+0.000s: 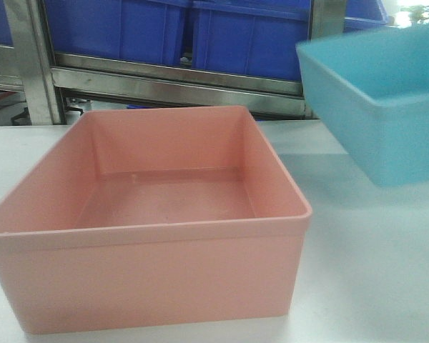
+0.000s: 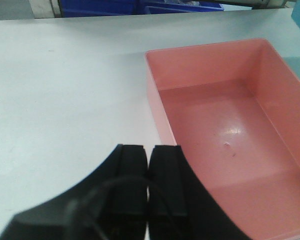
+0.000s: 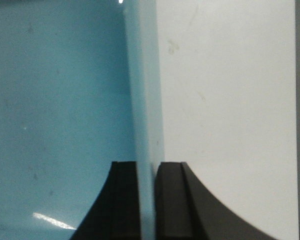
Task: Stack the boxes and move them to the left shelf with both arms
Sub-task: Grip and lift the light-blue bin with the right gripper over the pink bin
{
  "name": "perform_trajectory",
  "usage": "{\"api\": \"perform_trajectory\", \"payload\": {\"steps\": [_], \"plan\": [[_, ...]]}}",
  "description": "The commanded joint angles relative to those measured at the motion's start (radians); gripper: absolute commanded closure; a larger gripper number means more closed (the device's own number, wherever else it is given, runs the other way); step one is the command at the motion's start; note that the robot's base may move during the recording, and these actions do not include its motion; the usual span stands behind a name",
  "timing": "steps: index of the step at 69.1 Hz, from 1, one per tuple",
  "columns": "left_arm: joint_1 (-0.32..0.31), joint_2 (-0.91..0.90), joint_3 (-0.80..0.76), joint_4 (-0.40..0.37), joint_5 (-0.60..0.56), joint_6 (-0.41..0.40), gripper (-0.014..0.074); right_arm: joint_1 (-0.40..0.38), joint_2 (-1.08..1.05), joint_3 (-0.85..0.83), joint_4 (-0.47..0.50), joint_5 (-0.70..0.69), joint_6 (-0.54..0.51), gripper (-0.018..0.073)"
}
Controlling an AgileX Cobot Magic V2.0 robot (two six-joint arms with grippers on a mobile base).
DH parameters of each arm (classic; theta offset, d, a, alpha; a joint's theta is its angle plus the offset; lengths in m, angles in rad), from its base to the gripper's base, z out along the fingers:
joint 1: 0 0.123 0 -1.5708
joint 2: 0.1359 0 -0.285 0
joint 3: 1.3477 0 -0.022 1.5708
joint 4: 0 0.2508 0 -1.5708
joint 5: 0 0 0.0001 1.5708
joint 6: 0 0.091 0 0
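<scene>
Sky-blue plastic bin (image 1: 379, 107) hangs tilted over the table (image 1: 372, 286), right of the salmon-pink bin (image 1: 150, 236), its thin wall pinched by the right gripper (image 3: 148, 170) (light, stiff, likely slick; grip at the rim). Left gripper (image 2: 147, 152) hovers beside pink, fingers together, empty.

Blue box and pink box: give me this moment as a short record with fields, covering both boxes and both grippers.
pink box: upright on the white table, empty
blue box: right of the pink box, tilted, apparently raised off the table
right gripper: shut on the blue box's wall, one finger inside, one outside
left gripper: shut, empty, over bare table beside the pink box
stacking: not yet done
background: dark-blue crates on a steel rack
</scene>
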Motion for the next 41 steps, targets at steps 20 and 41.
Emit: {"api": "perform_trajectory", "payload": {"steps": [20, 41], "plan": [[-0.007, 0.001, -0.028, 0.002, -0.066, 0.000, 0.0603, 0.171, -0.277, -0.042, 0.301, 0.030, 0.095, 0.0503], [-0.007, 0.001, -0.028, 0.002, -0.067, 0.000, 0.0603, 0.406, -0.290, -0.041, 0.313, 0.050, 0.262, 0.0503]]}}
